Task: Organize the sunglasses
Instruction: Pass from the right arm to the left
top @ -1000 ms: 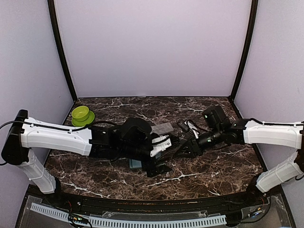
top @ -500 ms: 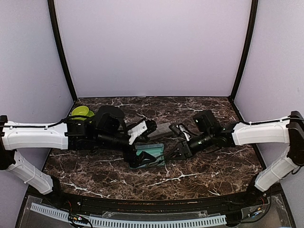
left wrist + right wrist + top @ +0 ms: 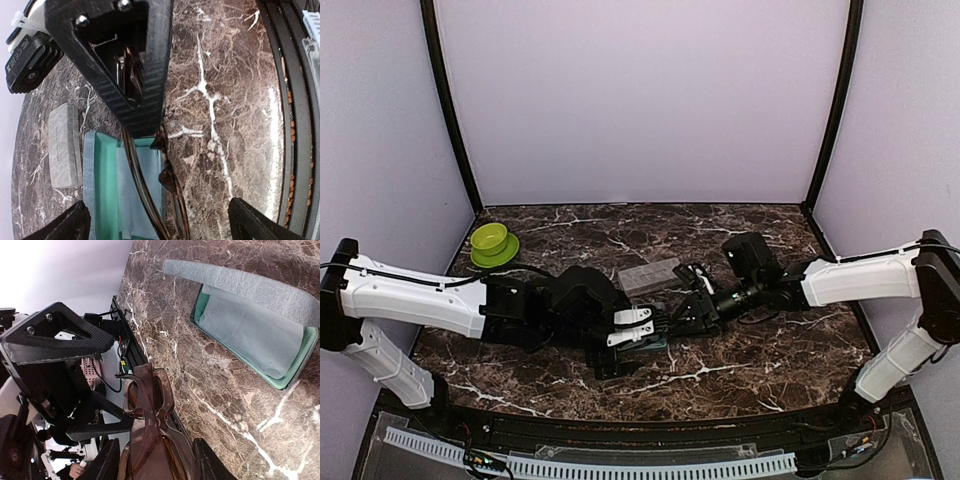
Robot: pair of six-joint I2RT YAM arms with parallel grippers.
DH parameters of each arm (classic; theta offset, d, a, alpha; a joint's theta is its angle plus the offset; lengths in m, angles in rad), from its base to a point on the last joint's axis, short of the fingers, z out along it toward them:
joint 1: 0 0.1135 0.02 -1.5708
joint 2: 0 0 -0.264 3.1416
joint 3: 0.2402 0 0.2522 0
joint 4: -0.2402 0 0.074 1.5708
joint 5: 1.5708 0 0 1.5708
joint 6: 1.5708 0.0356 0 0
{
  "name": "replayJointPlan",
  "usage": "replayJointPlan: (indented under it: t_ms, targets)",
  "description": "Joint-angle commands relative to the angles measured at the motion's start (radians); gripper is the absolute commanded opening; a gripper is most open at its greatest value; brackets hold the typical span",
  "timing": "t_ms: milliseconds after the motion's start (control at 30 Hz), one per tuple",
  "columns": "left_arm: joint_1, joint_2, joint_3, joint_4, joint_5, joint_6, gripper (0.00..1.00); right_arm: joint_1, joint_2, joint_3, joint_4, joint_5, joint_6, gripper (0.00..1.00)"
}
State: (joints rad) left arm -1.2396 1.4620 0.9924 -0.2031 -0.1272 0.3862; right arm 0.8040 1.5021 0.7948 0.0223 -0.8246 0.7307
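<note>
While your right end effector [image 3: 692, 312] clamps the one brown pair of sunglasses [image 3: 150, 405] over the one open case [image 3: 300, 365], your left end effector [image 3: 635, 328] stands wide apart; one shut grey case [image 3: 64, 145] lies nearby

brown sunglasses [image 3: 149, 402], teal-lined grey case [image 3: 240, 284]

The sunglasses [image 3: 150, 415] are glossy, translucent brown plastic. Beneath them, the table [image 3: 225, 100] looks like polished veined stone. The open case [image 3: 240, 285] has a matt teal lining and a rough grey shell.
</note>
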Motion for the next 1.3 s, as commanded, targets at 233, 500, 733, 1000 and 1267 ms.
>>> replayJointPlan:
  t_ms: [233, 500, 733, 1000, 1267]
  targets:
    - [-0.107, -0.020, -0.084, 0.074, -0.287, 0.223, 0.99, 0.003, 0.011, 0.027, -0.022, -0.084, 0.092, 0.09]
    - [-0.127, -0.022, -0.106, 0.160, -0.259, 0.233, 0.99, 0.000, 0.018, 0.061, -0.096, -0.089, 0.056, 0.09]
    - [-0.096, 0.000, -0.086, 0.152, -0.195, 0.091, 0.99, -0.003, 0.016, 0.055, -0.102, -0.073, 0.017, 0.10]
    - [-0.009, 0.037, 0.043, 0.101, -0.032, -0.152, 0.93, -0.002, -0.010, 0.079, -0.158, 0.035, -0.053, 0.10]
    - [-0.009, 0.203, 0.191, -0.027, 0.027, -0.282, 0.88, -0.003, -0.027, 0.064, -0.129, 0.042, -0.030, 0.10]
